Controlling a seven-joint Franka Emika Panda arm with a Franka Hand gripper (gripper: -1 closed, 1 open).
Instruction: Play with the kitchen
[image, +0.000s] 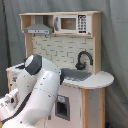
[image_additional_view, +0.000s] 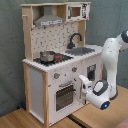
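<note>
We see the kitchen standing on a wooden floor before a grey curtain, its front face turned toward the second exterior view's lower right. In that view the white arm comes down from three o'clock, and its gripper hangs close in front of the cabinet face, just at three o'clock of the windowed oven door and below the counter edge. Its fingers are spread. Open floor lies at six o'clock of the gripper, and the counter's rounded end juts out toward three o'clock beside the arm.

On the counter we count one pot on the stovetop at nine o'clock of one grey sink, and one black faucet arching behind the sink. Above hang one range hood and one microwave, side by side under the top shelf. Round knobs show along the front panel.

In the first exterior view the arm's white bulk fills the lower left and hides most of the cabinet front; the sink, faucet, hood and microwave stay clear above it.
</note>
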